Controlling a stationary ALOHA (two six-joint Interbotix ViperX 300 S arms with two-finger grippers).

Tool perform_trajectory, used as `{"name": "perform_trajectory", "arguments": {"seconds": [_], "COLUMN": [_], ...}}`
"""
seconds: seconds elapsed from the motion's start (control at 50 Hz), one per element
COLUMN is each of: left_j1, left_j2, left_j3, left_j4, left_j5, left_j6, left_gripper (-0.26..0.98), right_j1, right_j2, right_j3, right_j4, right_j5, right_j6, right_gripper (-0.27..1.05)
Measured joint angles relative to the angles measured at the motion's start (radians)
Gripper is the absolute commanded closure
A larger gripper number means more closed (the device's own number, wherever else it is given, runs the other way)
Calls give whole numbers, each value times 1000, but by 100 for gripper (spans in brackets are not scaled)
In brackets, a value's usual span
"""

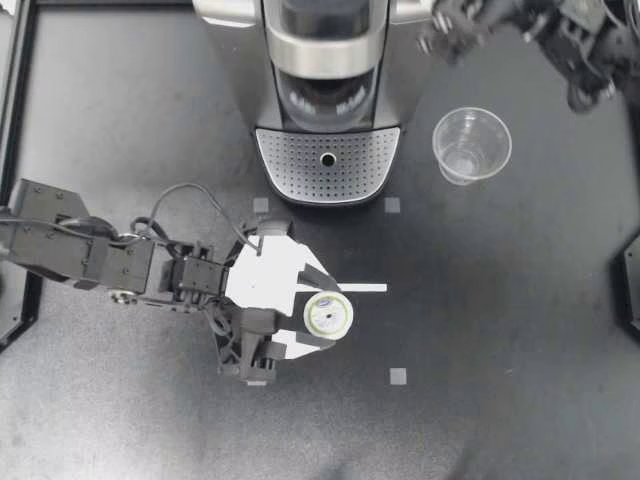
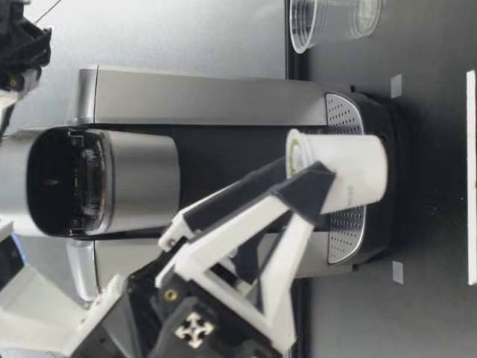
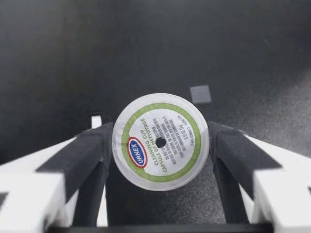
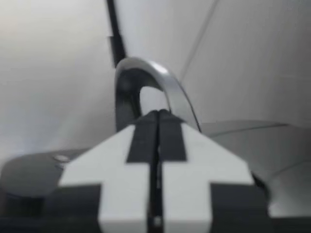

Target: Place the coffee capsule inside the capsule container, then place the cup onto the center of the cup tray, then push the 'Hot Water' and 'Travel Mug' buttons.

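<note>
Dark table (image 1: 500, 350) — left end effector (image 1: 322, 312) grips the coffee capsule (image 1: 328, 316) upright, lid (image 3: 160, 141) up — right end effector (image 1: 440, 40) closed.

The coffee machine (image 1: 330, 60) stood at the back middle of the counter (image 1: 500, 330), with its cup tray (image 1: 328, 165) at its front foot and the cup (image 1: 471, 145) on the counter just right of that tray. In front of the tray and apart from it, the coffee capsule (image 1: 328, 317) sat between the fingers of the left tool (image 1: 322, 312), whose arm lay to the left. The right tool (image 1: 445, 35) hung by the machine's right side, behind the cup.
</note>
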Motion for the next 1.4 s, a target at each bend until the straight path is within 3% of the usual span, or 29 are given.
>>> {"name": "perform_trajectory", "arguments": {"seconds": [0.22, 0.44, 0.56, 0.86, 0.96, 1.12, 1.4], "left_j1": [0, 2, 11, 20, 20, 35, 112], "left_j2": [-25, -123, -170, -233, -245, -255, -244], "left_j3": [-5, -66, -123, -239, -256, -276, -281], "left_j4": [28, 179, 307, 698, 767, 813, 824], "left_j5": [20, 140, 264, 495, 503, 505, 495], "left_j6": [5, 66, 98, 94, 77, 23, -15], "left_gripper": [20, 20, 20, 20, 20, 20, 20], "right_j1": [-21, -20, 3, 71, 72, 72, 72], "right_j2": [26, -2, -55, -210, -252, -284, -304], "right_j3": [-38, -29, 11, 121, 150, 184, 202], "right_j4": [0, 0, 2, -2, 0, 2, 3], "right_j5": [35, 38, 31, 3, 3, 3, -5], "right_j6": [3, 5, 5, 5, 5, 6, 32], "right_gripper": [70, 70, 70, 70, 70, 70, 70]}}
